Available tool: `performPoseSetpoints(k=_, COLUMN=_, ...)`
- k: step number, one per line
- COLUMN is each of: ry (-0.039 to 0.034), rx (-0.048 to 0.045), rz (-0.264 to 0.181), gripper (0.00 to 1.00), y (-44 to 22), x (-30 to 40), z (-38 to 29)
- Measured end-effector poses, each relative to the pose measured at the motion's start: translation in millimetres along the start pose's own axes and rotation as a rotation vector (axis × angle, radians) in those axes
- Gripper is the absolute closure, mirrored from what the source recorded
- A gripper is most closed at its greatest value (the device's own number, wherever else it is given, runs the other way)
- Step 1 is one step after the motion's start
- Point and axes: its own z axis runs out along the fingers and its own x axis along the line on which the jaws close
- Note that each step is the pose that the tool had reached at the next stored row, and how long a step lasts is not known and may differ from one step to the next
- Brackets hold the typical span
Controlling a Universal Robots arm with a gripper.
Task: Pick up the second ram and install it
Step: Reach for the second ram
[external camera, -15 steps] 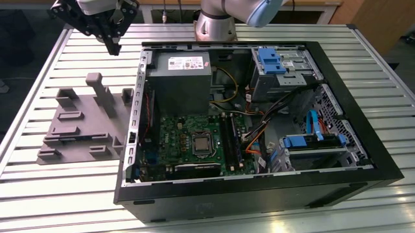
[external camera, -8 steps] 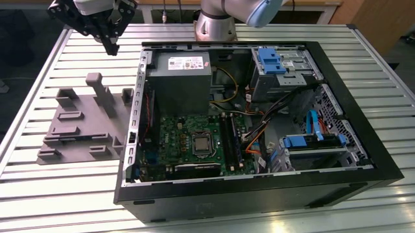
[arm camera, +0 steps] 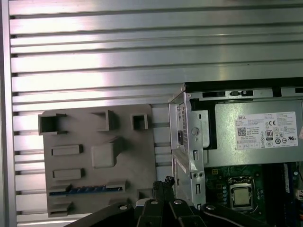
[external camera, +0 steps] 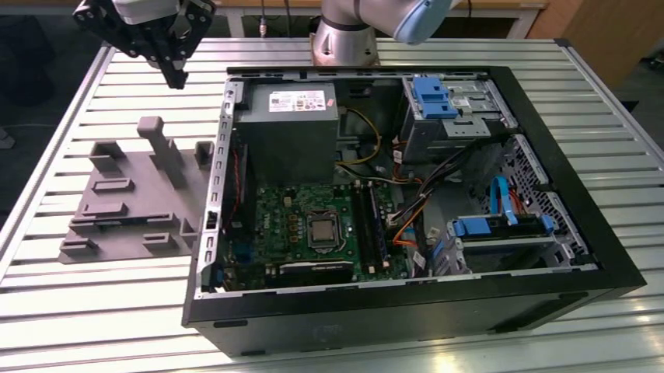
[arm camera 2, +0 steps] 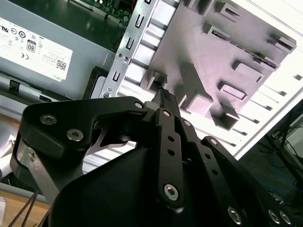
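Thin second ram (arm camera: 80,190) slotted in grey holder (arm camera: 132,161)

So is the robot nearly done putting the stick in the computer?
Not yet. The second ram lies in the grey holder, so nothing is picked up. The gripper hangs empty above the table near the holder. Picking up and fitting into the computer case are both left.
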Motion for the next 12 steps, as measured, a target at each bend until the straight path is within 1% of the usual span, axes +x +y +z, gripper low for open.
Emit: performPoseSetpoints(k=12, ry=0.0000, rx=0.0000, rz=0.000, gripper=0.89, y=-0.5, x=5.0, z=0.2)
